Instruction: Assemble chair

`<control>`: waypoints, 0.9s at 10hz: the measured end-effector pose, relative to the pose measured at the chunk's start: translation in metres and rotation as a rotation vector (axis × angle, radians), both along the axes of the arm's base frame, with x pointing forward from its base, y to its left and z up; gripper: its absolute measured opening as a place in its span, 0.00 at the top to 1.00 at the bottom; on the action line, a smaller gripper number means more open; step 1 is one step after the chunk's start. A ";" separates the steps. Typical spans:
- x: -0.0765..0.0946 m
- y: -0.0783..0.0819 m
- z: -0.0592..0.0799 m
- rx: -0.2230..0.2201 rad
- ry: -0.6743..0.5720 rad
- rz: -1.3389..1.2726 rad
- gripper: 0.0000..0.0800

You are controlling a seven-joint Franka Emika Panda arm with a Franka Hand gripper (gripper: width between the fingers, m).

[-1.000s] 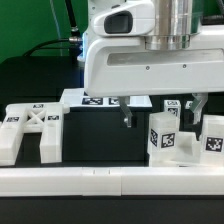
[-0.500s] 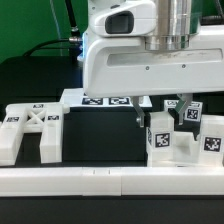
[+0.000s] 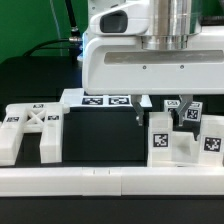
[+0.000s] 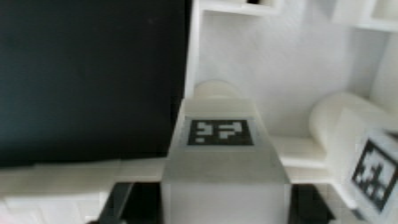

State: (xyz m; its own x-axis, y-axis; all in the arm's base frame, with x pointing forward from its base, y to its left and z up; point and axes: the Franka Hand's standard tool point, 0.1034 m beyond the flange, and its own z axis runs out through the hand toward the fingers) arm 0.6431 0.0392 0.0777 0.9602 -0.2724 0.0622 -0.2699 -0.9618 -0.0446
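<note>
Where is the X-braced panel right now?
In the exterior view the X-braced panel sits at the far left, just behind the front rail, left of the marker board and apart from the leg blocks at the right.

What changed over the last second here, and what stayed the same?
The gripper closed its wide-open jaws onto the upright leg block and now holds it. The X-braced panel, the marker board and the other leg block stayed where they were.
</note>
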 end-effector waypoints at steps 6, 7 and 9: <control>0.001 0.002 0.000 0.060 0.013 -0.566 0.64; 0.001 0.003 0.000 0.067 0.018 -0.662 0.64; 0.000 0.003 0.000 0.069 0.019 -0.702 0.63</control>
